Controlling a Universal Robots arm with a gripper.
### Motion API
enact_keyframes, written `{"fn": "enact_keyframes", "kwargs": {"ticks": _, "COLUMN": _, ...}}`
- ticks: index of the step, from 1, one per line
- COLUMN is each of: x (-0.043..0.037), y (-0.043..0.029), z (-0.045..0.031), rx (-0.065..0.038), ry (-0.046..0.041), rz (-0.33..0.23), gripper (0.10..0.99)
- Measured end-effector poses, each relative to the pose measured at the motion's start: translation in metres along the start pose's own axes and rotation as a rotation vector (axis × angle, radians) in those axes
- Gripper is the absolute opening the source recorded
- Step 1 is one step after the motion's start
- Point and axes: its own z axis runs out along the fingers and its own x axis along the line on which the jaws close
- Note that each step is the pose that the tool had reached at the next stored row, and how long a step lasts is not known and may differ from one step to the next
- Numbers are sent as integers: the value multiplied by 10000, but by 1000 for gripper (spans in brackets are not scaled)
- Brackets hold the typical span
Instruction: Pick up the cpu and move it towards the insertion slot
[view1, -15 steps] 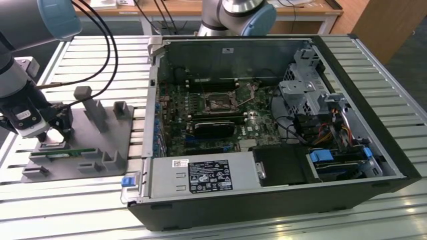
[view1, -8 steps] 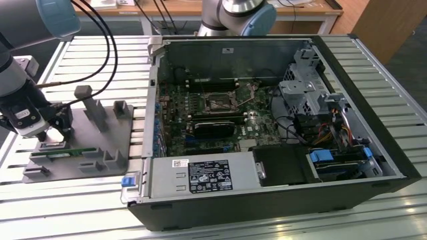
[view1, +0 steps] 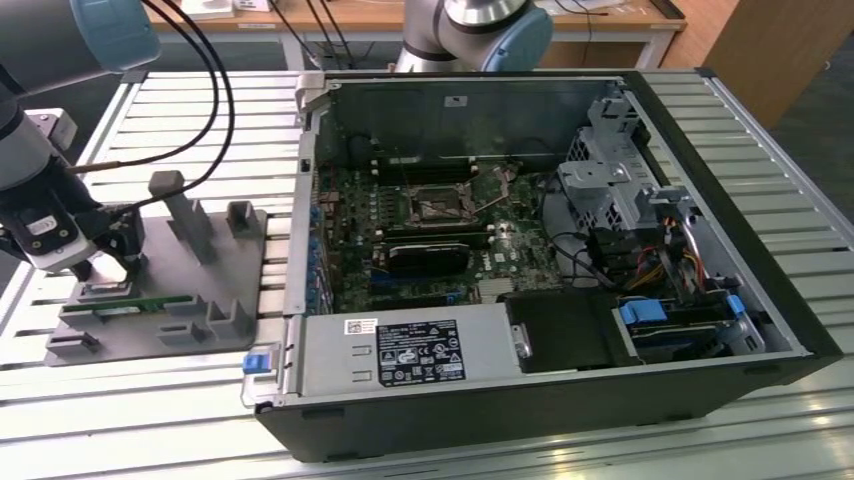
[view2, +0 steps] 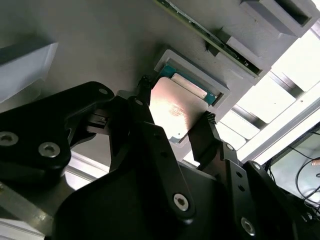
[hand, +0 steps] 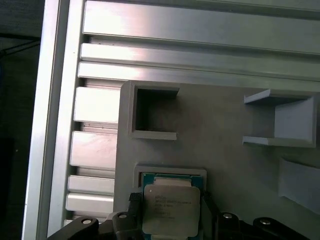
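Slatted metal bench (view1: 134, 400) carries one grey tray (view1: 127, 338) and, toward the exterior view's right, one open computer case (view1: 534, 425). The single cpu (hand: 171, 210) is at the tray's one square recess (hand: 170, 172), silver face up; whether it rests in the recess or just above it I cannot tell. The gripper (view2: 177, 101) has its two black fingers (view2: 150, 130) on opposite edges of the chip, jaws pinching it. The tray's outer edge and bare slats lie just beside the recess. One green memory stick (view1: 127, 303) lies near. Upright tray blocks stand close to the gripper. One insertion slot (view1: 437, 207) sits mid-board inside the case, well apart, with the case wall between.
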Motion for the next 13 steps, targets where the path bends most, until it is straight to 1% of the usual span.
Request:
{"fn": "enact_keyframes", "kwargs": {"ticks": 8, "x": 0, "y": 0, "z": 14, "rx": 1, "ry": 3, "rz": -11, "gripper": 549}}
{"fn": "enact_keyframes", "kwargs": {"ticks": 13, "x": 0, "y": 1, "z": -29, "rx": 1, "ry": 2, "rz": -11, "gripper": 549}}
